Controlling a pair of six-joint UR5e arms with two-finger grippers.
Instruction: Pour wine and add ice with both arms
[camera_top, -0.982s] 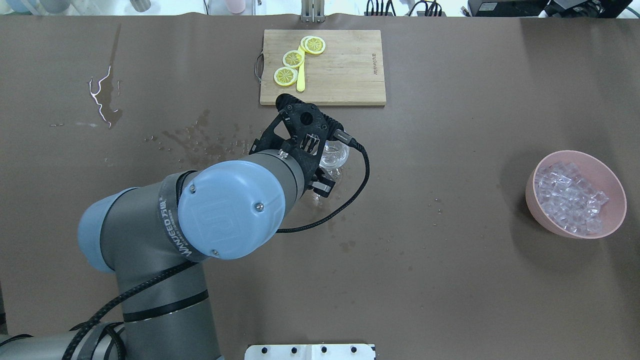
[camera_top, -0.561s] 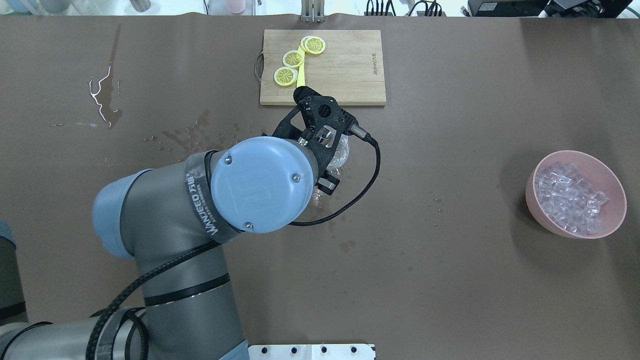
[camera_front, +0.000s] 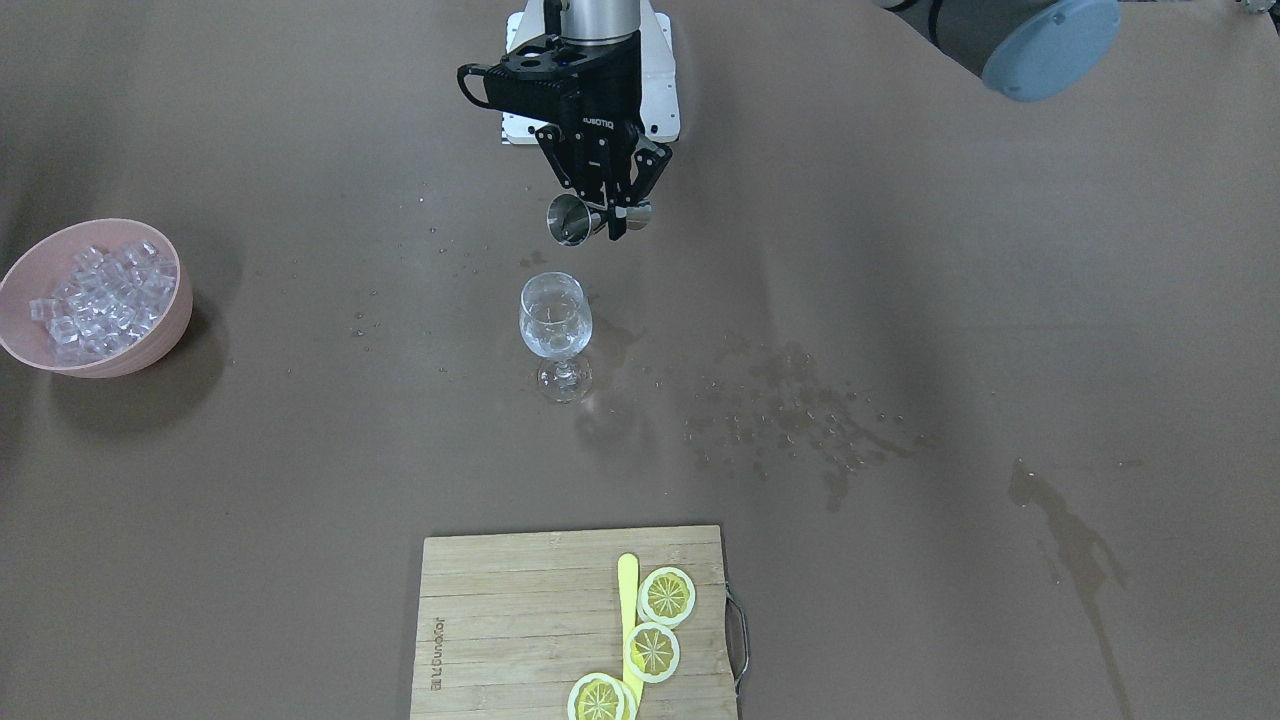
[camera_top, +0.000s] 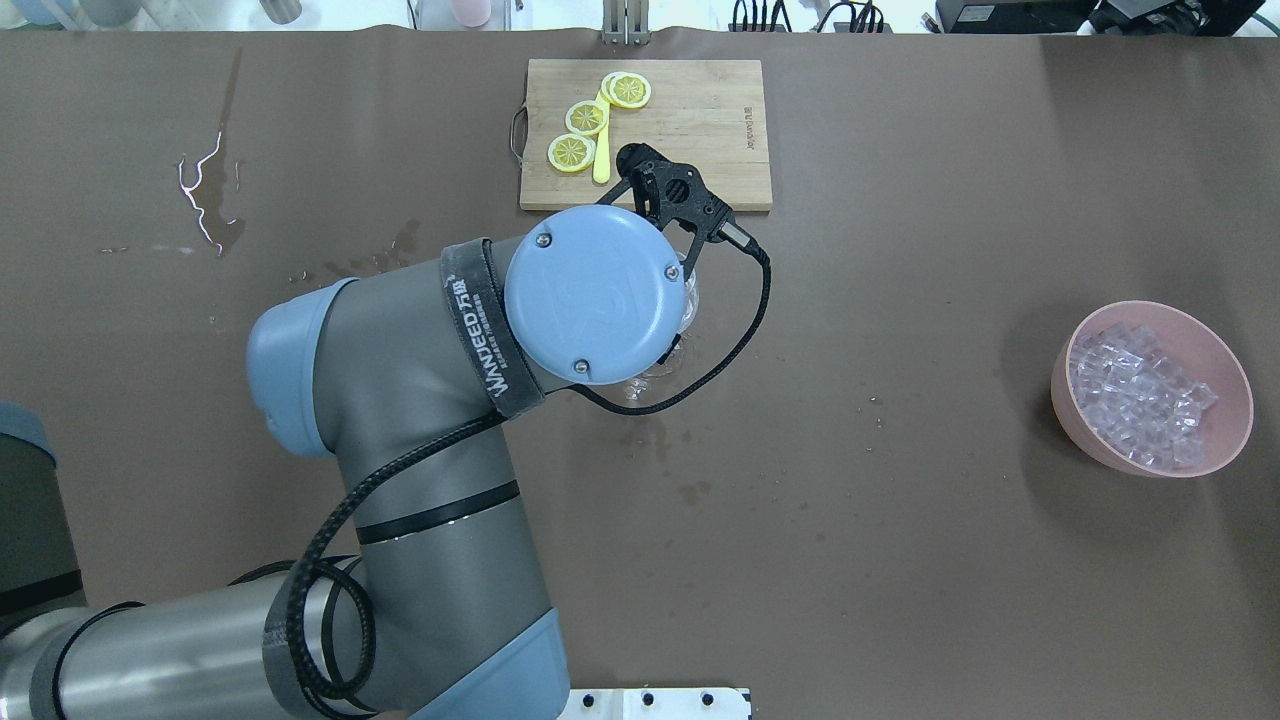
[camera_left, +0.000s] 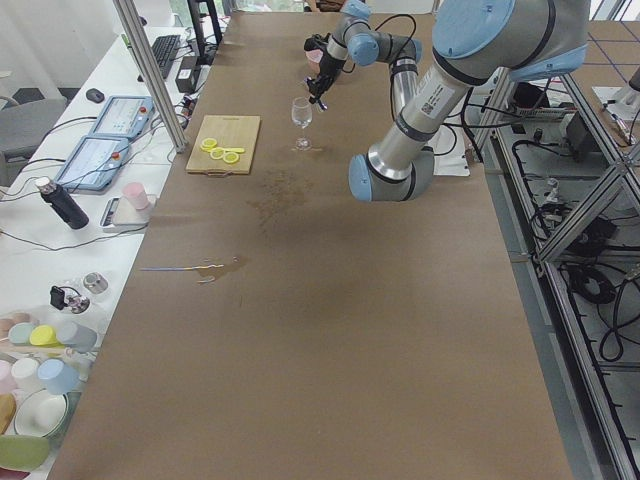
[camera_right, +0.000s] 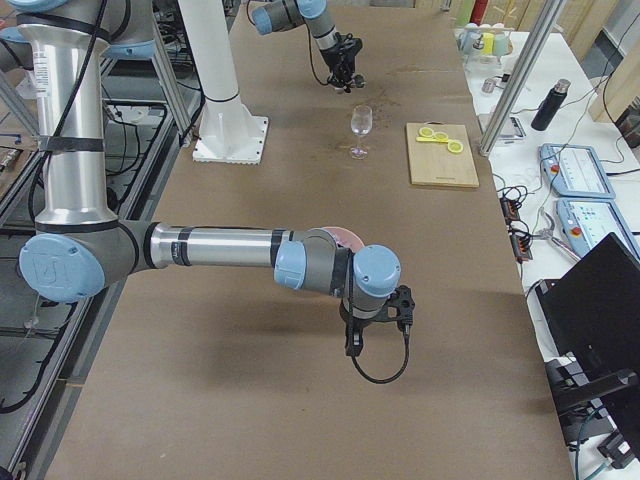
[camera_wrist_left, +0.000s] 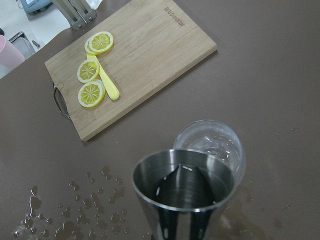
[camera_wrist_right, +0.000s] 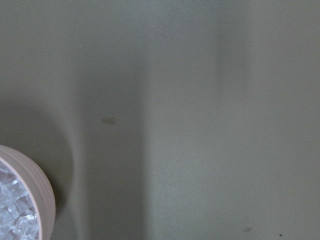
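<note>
My left gripper (camera_front: 603, 222) is shut on a steel jigger (camera_front: 575, 218) and holds it tilted in the air, just on the robot's side of a clear stemmed wine glass (camera_front: 555, 322) standing mid-table. In the left wrist view the jigger's mouth (camera_wrist_left: 184, 184) sits in front of the glass rim (camera_wrist_left: 212, 142). No stream shows. The ice (camera_top: 1140, 395) fills a pink bowl (camera_top: 1235, 400) at the far right. My right gripper (camera_right: 376, 335) hangs near that bowl, seen only in the exterior right view; it is open. Its wrist view shows the bowl's rim (camera_wrist_right: 42, 192).
A wooden cutting board (camera_top: 690, 140) with four lemon slices (camera_top: 586, 117) and a yellow stick lies beyond the glass. Water drops and wet patches (camera_front: 790, 420) spread on the brown table on the robot's left of the glass. The white arm base (camera_front: 660, 70) is at the near edge.
My left arm has swung right and forward with the jigger. In the overhead view its blue wrist cap now covers most of the glass, and the gripper reaches over the cutting board's edge.
</note>
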